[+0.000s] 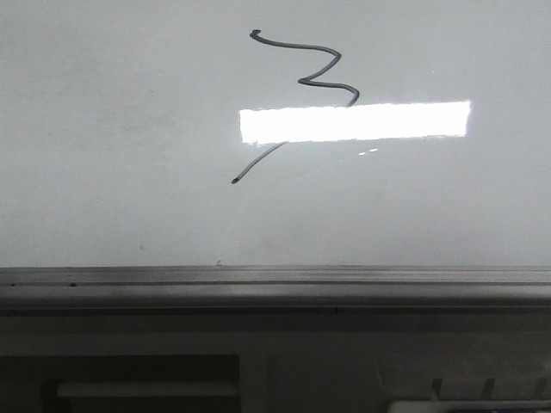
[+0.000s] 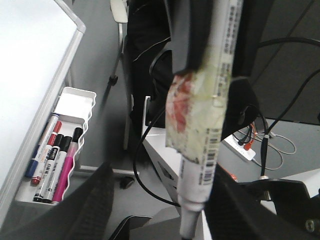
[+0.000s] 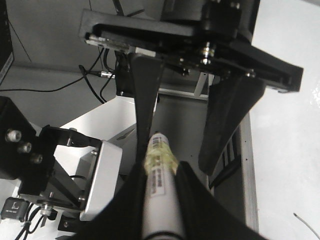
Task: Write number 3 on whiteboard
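Observation:
The whiteboard [image 1: 103, 129] fills the front view. The number 3 [image 1: 323, 73] is a thin dark grey zigzag with a long slanting tail, partly crossed by a bright white reflection [image 1: 353, 122]. No gripper shows in the front view. My right gripper [image 3: 159, 172] is shut on a white marker [image 3: 159, 200] wrapped in yellowish tape. The marker's far end reaches between the fingers of my left gripper [image 3: 177, 150], which is open. In the left wrist view the marker [image 2: 205, 140] hangs between my left gripper's [image 2: 160, 190] spread fingers, close to one of them.
A grey metal rail [image 1: 275, 284] runs along the board's near edge. A white tray [image 2: 75, 105] beside the board holds several spare markers [image 2: 55, 160]. Cables [image 2: 150, 165] and a power strip [image 2: 245, 150] lie on the floor. The board edge [image 3: 247, 190] is beside the right gripper.

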